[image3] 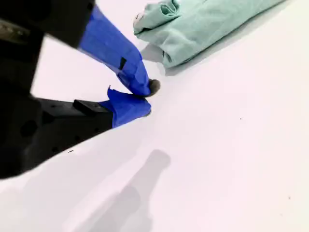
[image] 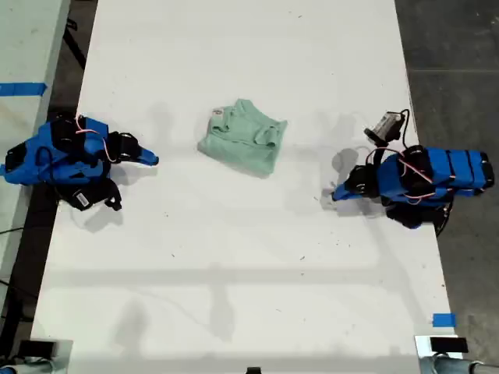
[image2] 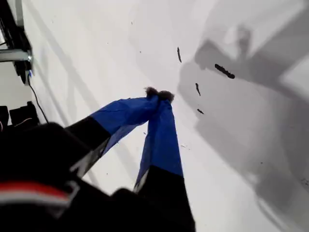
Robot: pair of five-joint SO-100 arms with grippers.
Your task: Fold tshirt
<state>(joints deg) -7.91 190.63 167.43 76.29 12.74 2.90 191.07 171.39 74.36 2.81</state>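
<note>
The pale mint-green tshirt (image: 243, 139) lies bunched into a small folded bundle on the white table (image: 234, 257), near its middle. In the second wrist view the tshirt (image3: 203, 24) lies just beyond the fingertips, not touching them. My second gripper (image3: 147, 99) is shut and holds nothing; in the exterior view my second gripper (image: 153, 160) rests low at that view's left, apart from the cloth. My first gripper (image2: 158, 95) is shut with nothing in it over bare table; it shows as my first gripper (image: 337, 193) at the exterior view's right.
Small dark specks (image2: 224, 71) mark the table ahead of my first gripper. Blue tape (image: 443, 319) sits at the table's near corner on the exterior view's right. Dark floor (image: 452, 62) lies beyond the table edge on that same side.
</note>
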